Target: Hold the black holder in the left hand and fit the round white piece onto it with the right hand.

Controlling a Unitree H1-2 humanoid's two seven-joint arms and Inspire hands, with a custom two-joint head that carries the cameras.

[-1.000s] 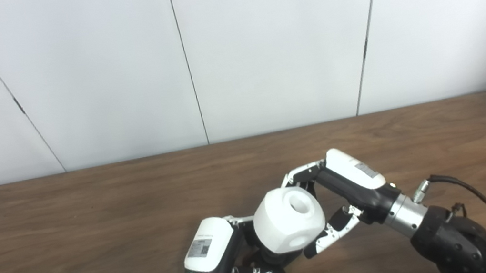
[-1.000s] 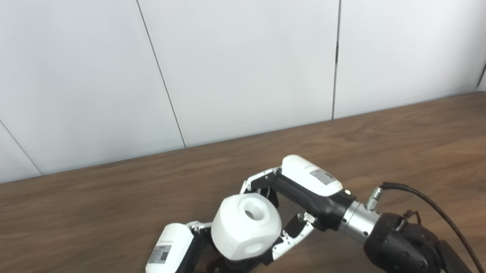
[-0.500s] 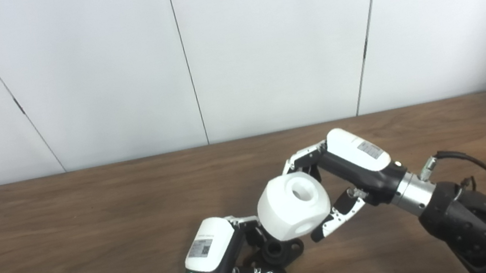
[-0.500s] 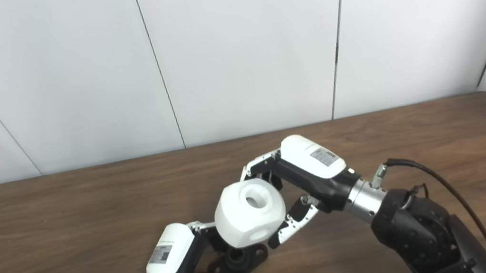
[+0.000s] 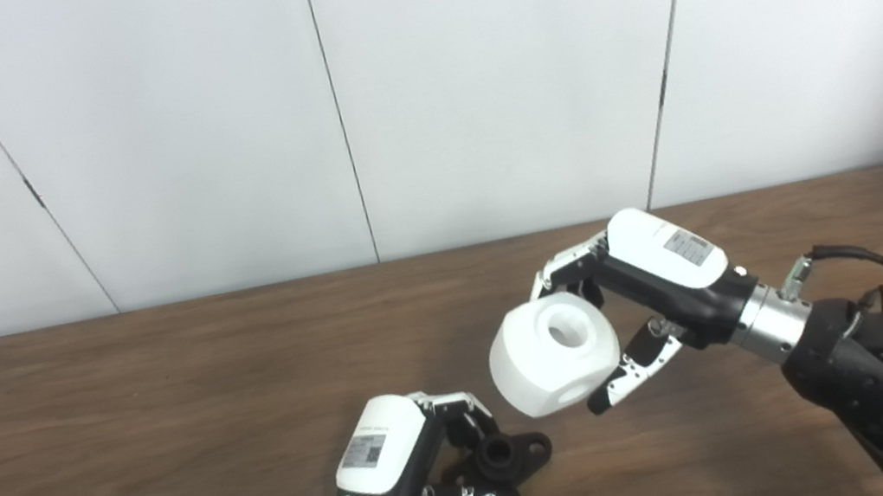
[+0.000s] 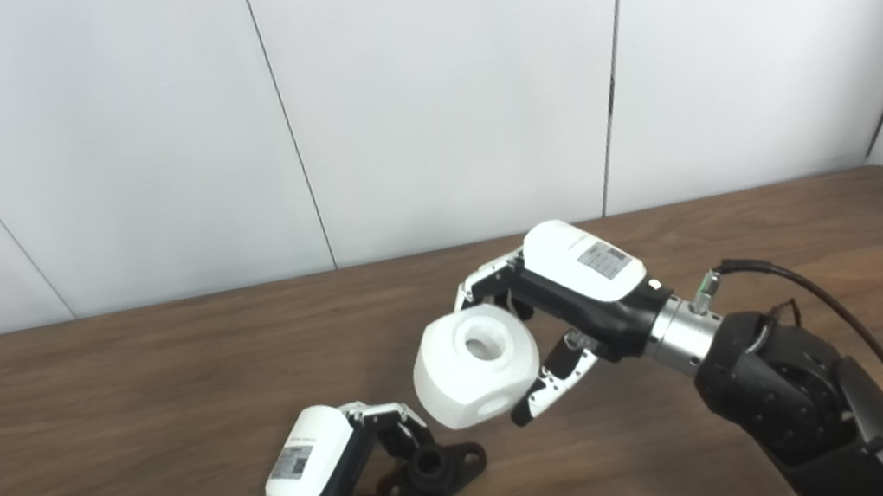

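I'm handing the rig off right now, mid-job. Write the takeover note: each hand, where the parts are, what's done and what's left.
Left hand: shut on the black holder, low at the wooden table, its socket facing up.
Right hand: shut on the round white piece, held in the air above and to the right of the holder, clear of it.
Done: both parts are gripped.
Left: the piece is not on the holder. Bring it over the socket, line it up, press it on.

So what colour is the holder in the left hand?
Black holder, clearest in the left eye view.
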